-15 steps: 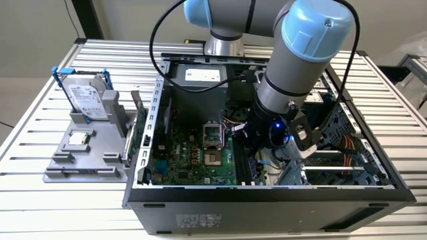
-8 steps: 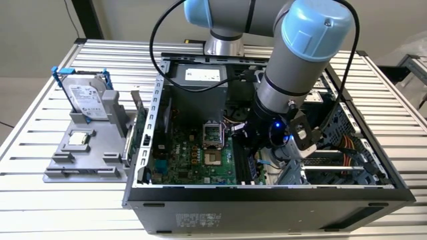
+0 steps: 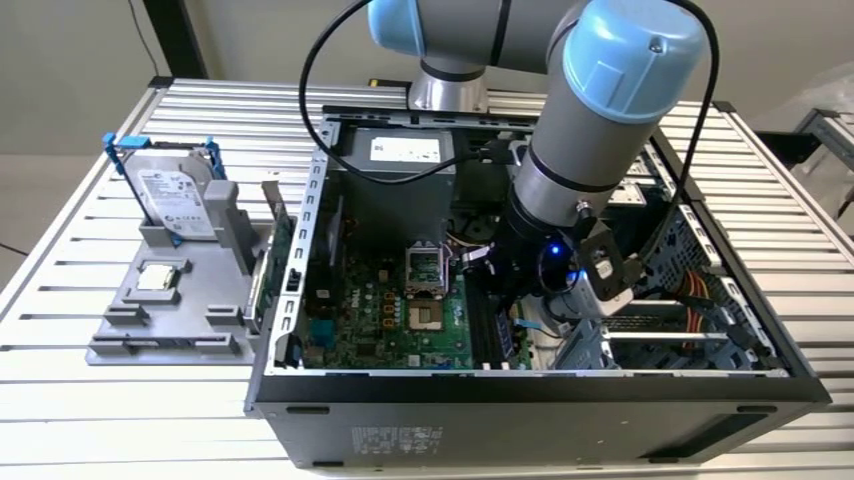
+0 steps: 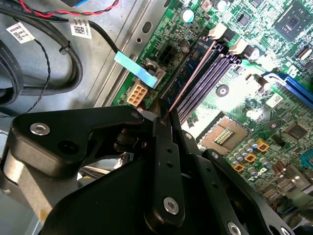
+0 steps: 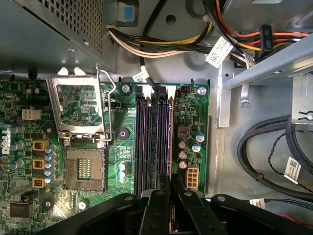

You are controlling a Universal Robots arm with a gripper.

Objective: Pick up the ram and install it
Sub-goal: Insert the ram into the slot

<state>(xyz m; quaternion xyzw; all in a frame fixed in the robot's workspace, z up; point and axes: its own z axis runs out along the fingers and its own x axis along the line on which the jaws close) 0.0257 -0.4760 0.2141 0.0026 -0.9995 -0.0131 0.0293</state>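
The ram (image 4: 191,73) is a thin blue stick with a copper-coloured edge, seen edge-on, standing along the outermost of the black motherboard slots (image 4: 217,76), beside the white power connector (image 4: 137,93). My gripper (image 4: 168,120) is shut on the near end of the ram, one black finger on each face. In the first wrist view the ram (image 5: 170,142) runs straight out from between my gripper's (image 5: 171,183) fingers (image 5: 157,200), in line with the slot next to the empty slots (image 5: 146,142). In the exterior view my gripper (image 3: 514,310) is low inside the open computer case (image 3: 534,395), over the slots.
The open processor socket (image 5: 85,169) with its raised metal frame lies beside the slots. Cable bundles (image 5: 274,147) and a drive cage (image 3: 667,310) crowd the other side. Outside the case, a grey stand (image 3: 147,320) holds a hard drive (image 3: 174,195) in a blue frame and a small processor chip (image 3: 160,278).
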